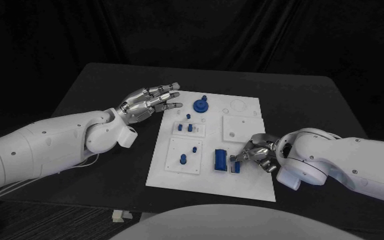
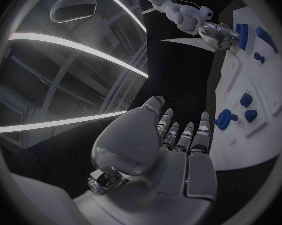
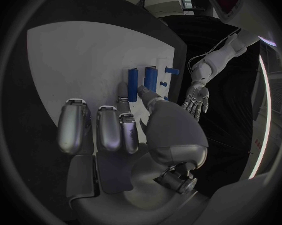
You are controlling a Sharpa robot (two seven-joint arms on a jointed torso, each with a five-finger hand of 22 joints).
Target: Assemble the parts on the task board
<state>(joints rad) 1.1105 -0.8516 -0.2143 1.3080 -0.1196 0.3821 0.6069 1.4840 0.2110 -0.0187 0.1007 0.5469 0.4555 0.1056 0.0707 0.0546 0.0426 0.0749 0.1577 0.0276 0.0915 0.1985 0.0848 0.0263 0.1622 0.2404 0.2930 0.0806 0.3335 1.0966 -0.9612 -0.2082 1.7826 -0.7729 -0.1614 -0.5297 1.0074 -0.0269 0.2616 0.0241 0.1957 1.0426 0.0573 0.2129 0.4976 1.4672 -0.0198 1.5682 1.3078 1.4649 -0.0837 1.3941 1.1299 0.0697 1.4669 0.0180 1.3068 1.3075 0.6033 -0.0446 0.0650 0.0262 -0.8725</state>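
Bench (image 1: 96, 84): black, carries the white task board.
Task board (image 1: 244, 187): flat at the middle of the bench, with raised white panels holding blue parts.
Left hand (image 1: 150, 102): hovers off the board's far left corner, fingers spread, holding nothing.
Right hand (image 1: 256, 154): at the board's near right, pinching a small blue part (image 1: 237, 166) beside a taller blue block (image 1: 219, 160).
Round blue part (image 1: 201, 105): sits near the board's far edge.

Dim, dark scene; bright ceiling strips streak the strongly edge-warped wrist views.
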